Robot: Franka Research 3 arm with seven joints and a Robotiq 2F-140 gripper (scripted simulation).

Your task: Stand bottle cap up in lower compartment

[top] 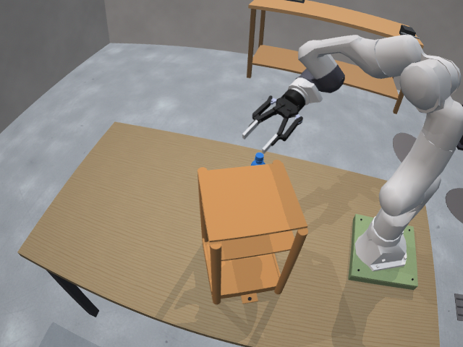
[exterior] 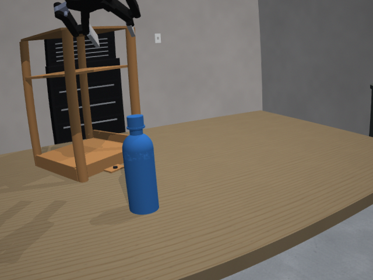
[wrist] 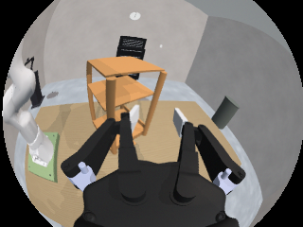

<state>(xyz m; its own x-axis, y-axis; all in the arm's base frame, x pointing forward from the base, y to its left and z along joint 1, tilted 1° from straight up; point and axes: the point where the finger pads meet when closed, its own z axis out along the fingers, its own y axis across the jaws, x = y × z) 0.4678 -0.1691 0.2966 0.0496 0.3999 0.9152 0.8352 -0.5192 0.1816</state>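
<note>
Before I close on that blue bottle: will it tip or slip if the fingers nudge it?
The bottle is tall on a narrow base, so a nudge near the cap would likely tip it. Its smooth, round body looks slippery; once down, it would probably roll. It looks rigid. The end effector hangs part-open above it, holding nothing.
</note>
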